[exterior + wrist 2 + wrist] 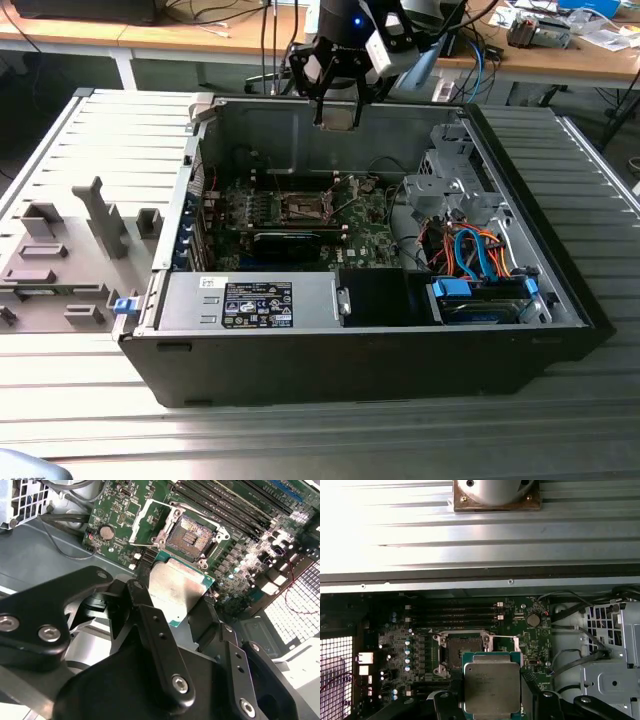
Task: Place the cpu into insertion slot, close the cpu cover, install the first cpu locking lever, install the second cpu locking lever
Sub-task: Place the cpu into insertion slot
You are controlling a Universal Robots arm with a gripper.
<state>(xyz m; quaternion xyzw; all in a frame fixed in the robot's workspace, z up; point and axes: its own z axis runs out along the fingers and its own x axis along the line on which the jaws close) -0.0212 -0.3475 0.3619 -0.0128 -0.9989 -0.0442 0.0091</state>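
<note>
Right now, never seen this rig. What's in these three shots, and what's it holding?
One robot arm with a gripper works over an open computer case on a ribbed metal table. The exterior view looks from off the arm; both wrist views ride on the arm and look down past the gripper. The gripper is shut on the cpu, a thin silver square, held above the case. Below, on the green motherboard, lies the empty insertion slot, its cpu cover swung open. Grey fixtures sit on the table beside the case.

Dull metal cpu [491, 687], matt black jaws
</note>
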